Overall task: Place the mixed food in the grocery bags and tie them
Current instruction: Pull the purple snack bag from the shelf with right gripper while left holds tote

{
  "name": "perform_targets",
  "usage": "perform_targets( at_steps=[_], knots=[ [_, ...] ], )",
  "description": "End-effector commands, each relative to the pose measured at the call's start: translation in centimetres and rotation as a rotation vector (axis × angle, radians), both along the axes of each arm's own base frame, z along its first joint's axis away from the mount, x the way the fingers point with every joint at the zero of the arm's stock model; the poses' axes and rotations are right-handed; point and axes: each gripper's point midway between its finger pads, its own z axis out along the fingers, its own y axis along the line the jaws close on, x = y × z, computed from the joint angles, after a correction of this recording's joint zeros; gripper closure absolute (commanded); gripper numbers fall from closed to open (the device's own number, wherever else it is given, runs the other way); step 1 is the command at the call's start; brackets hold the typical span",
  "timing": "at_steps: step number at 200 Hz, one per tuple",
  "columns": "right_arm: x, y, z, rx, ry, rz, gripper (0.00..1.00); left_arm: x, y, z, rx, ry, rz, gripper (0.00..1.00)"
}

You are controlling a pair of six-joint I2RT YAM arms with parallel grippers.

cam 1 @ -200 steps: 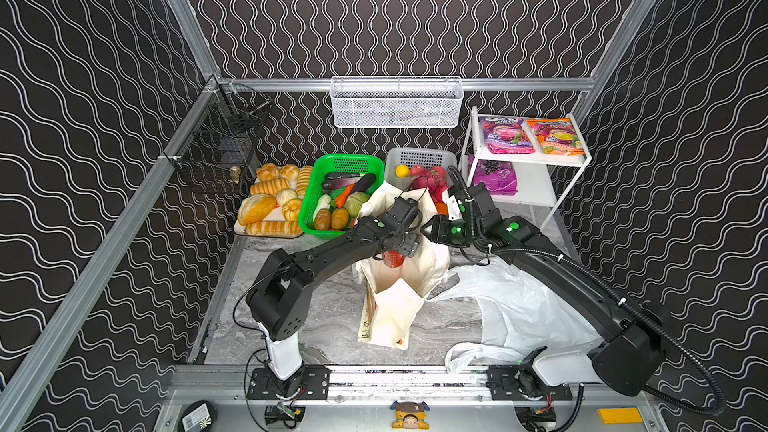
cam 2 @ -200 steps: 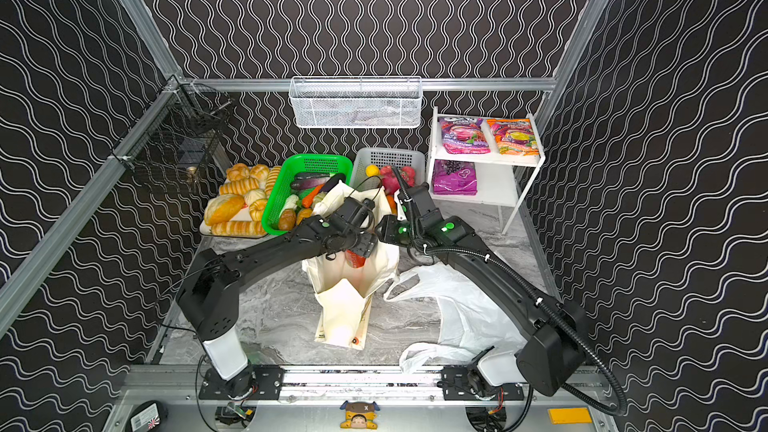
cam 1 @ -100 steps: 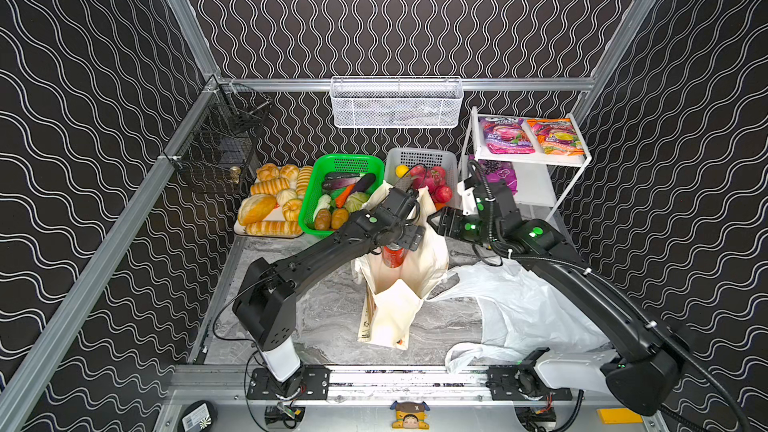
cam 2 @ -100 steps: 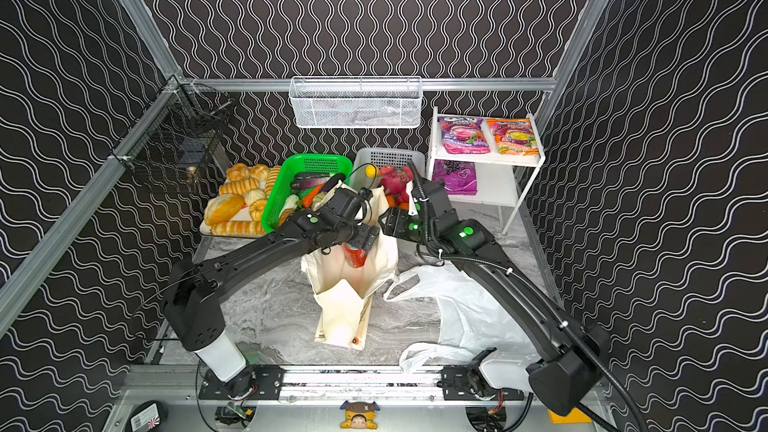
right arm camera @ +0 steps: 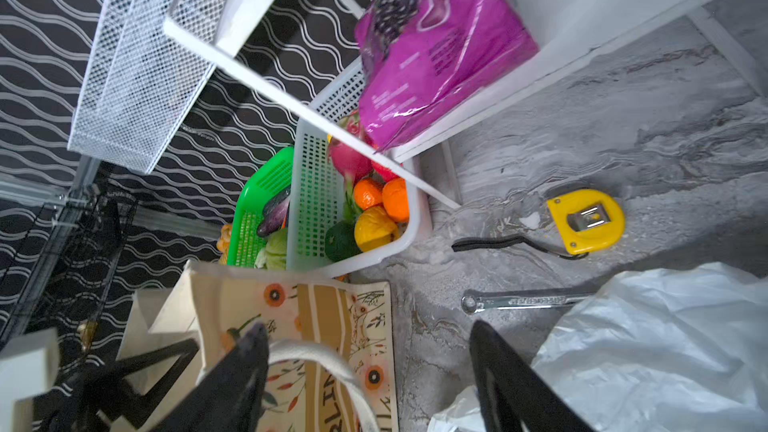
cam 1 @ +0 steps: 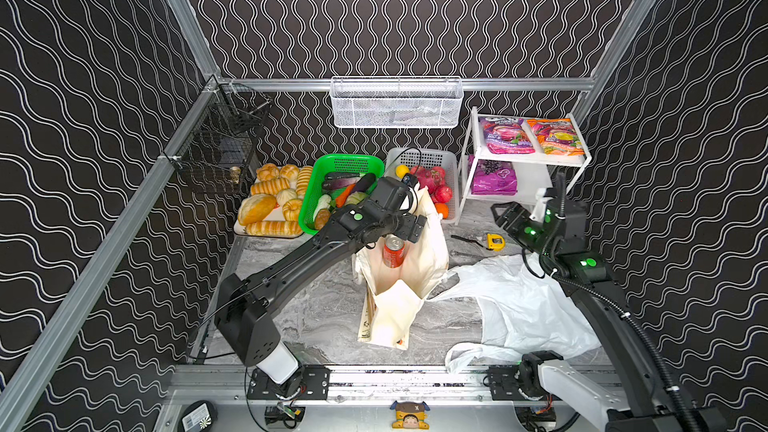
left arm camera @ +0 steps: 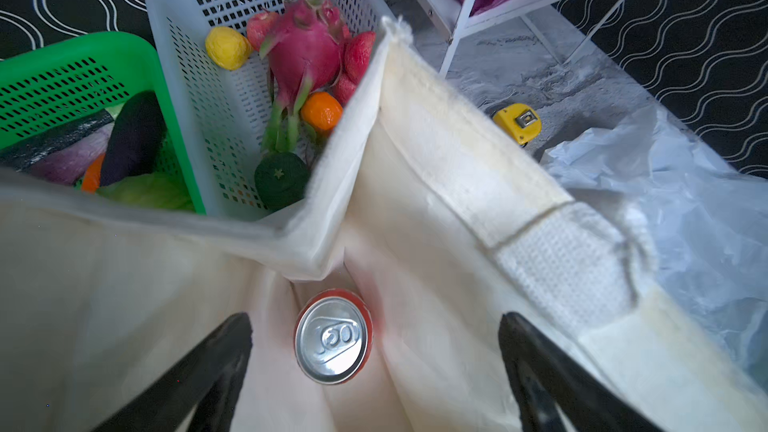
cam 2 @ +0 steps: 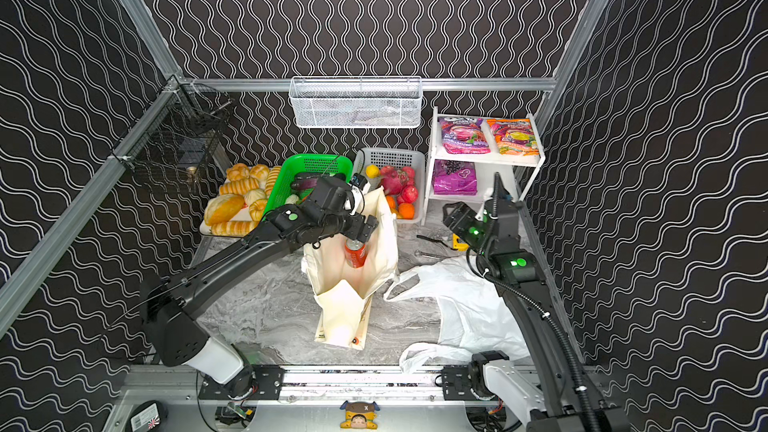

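The left gripper (cam 2: 362,230) hangs at the open mouth of the cream tote (cam 2: 345,301), with the red can (cam 2: 355,254) inside the bag just below its jaws. The right gripper (cam 2: 451,213) is clear of the tote. A purple packet (cam 2: 455,176) lies just beyond its jaws and the white plastic bag (cam 2: 465,309) close below them, on the near side.

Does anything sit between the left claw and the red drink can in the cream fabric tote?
Nothing visible: the left claw hangs open above the red drink can, which is uncovered inside the cream fabric tote.
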Motion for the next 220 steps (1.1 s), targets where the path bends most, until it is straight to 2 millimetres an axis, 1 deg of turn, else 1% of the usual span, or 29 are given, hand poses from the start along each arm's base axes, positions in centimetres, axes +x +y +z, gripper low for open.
perform_targets(
  at_steps=[1, 23, 31, 47, 56, 76, 90, 99, 111, 125, 134, 140, 156, 161, 177, 185, 189, 210, 220],
  knots=[
    [1.5, -1.0, 0.4, 0.112, -0.057, -0.012, 0.23, -0.6, 0.3, 1.8, -0.018, -0.027, -0.019, 0.04],
    [3.6, -3.0, -0.8, 0.223, -0.071, -0.069, 0.23, -1.4, 0.7, 4.2, -0.065, -0.063, -0.035, 0.03],
    [4.5, -3.3, -1.0, 0.256, -0.092, -0.073, 0.23, -1.9, 0.9, 5.1, -0.082, -0.078, -0.041, 0.03],
    [6.3, -3.7, -0.9, 0.318, -0.123, -0.067, 0.23, -2.8, 1.7, 7.3, -0.118, -0.108, -0.041, 0.03],
    [7.3, -3.9, -0.4, 0.332, -0.146, -0.071, 0.23, -3.4, 2.2, 8.3, -0.133, -0.125, -0.045, 0.03],
    [9.5, -4.2, -0.2, 0.391, -0.170, -0.086, 0.22, -4.4, 3.6, 9.8, -0.142, -0.163, -0.035, 0.02],
    [10.9, -4.7, -0.6, 0.448, -0.179, -0.125, 0.23, -5.0, 4.6, 10.8, -0.143, -0.194, -0.023, 0.01],
    [11.8, -5.1, -0.6, 0.476, -0.205, -0.145, 0.23, -5.3, 5.2, 11.3, -0.145, -0.209, -0.015, 0.01],
    [12.8, -5.7, -1.2, 0.520, -0.201, -0.186, 0.24, -5.7, 5.7, 12.0, -0.152, -0.228, -0.015, 0.01],
    [13.9, -6.2, -1.7, 0.564, -0.209, -0.222, 0.26, -6.0, 6.1, 12.2, -0.147, -0.237, -0.015, 0.01],
    [14.5, -6.1, -1.9, 0.591, -0.204, -0.217, 0.27, -6.1, 6.4, 12.3, -0.141, -0.242, -0.011, 0.01],
    [14.8, -5.9, -1.7, 0.599, -0.210, -0.204, 0.27, -6.2, 6.6, 12.3, -0.137, -0.244, -0.007, 0.01],
    [15.7, -5.9, -2.2, 0.605, -0.205, -0.201, 0.32, -6.2, 6.8, 12.0, -0.123, -0.239, -0.004, 0.01],
    [15.9, -5.9, -2.6, 0.608, -0.196, -0.207, 0.34, -6.2, 6.8, 11.9, -0.123, -0.237, -0.005, 0.01],
    [16.1, -5.9, -3.5, 0.626, -0.186, -0.210, 0.50, -6.2, 6.8, 11.7, -0.116, -0.232, -0.007, 0.01],
    [15.9, -5.9, -3.7, 0.632, -0.183, -0.210, 0.63, -6.1, 6.9, 11.6, -0.111, -0.231, -0.003, 0.01],
    [15.7, -5.9, -3.9, 0.632, -0.180, -0.213, 0.68, -6.1, 6.9, 11.6, -0.110, -0.233, 0.000, 0.01],
    [14.5, -6.4, -4.1, 0.582, -0.180, -0.246, 0.90, -6.0, 6.8, 11.4, -0.116, -0.230, -0.001, 0.01],
    [13.7, -6.6, -3.9, 0.553, -0.194, -0.257, 0.97, -5.9, 6.7, 11.3, -0.118, -0.226, -0.002, 0.01]
  ],
)
